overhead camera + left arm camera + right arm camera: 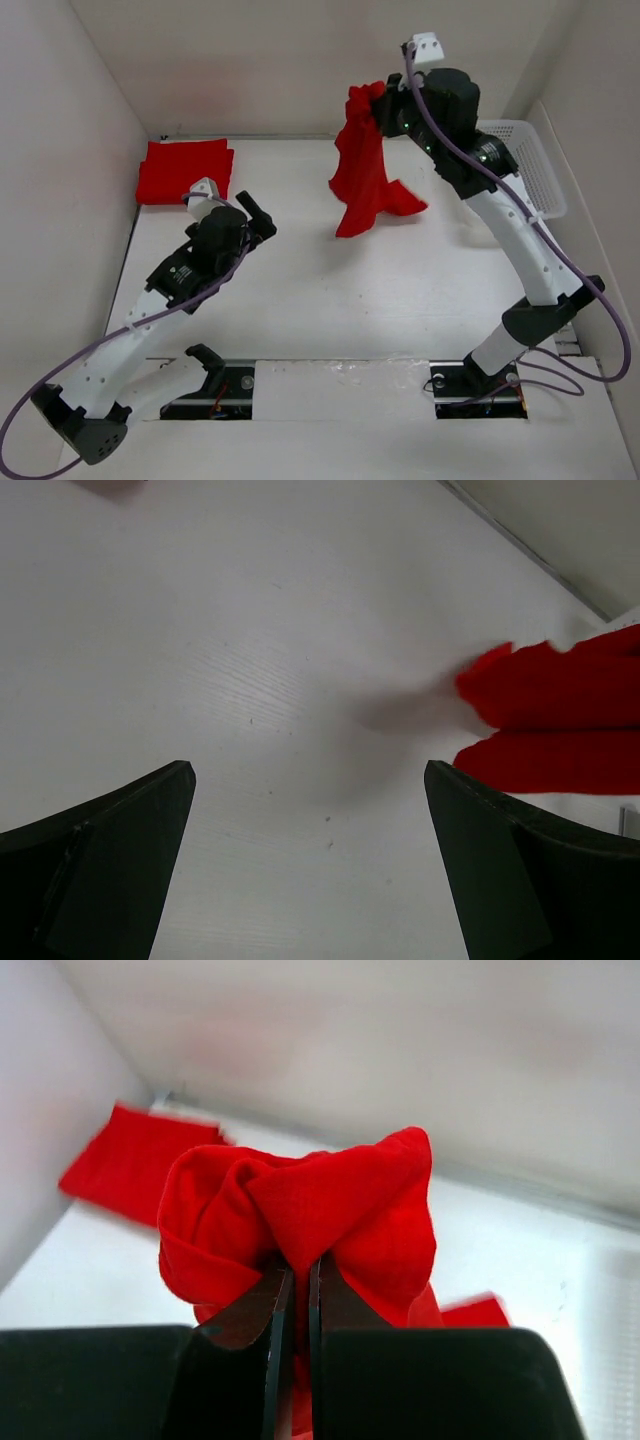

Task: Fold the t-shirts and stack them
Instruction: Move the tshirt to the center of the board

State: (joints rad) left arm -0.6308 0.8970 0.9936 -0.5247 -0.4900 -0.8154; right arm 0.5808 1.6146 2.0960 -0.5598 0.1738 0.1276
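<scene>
A bright red t-shirt (365, 170) hangs bunched from my right gripper (385, 103), high over the back middle of the table, its lower end trailing on the surface. In the right wrist view the gripper (298, 1265) is shut on a knot of that t-shirt (320, 1210). A second red t-shirt (185, 170) lies folded flat at the back left corner, also seen as t-shirt (135, 1160). My left gripper (255, 222) hovers open over bare table left of centre, nothing between its fingers (110, 850); the hanging t-shirt's end (560, 720) shows at its right.
A white mesh basket (535, 165) stands at the back right, behind the right arm. White walls close in the table at the back and both sides. The arm bases sit at the near edge.
</scene>
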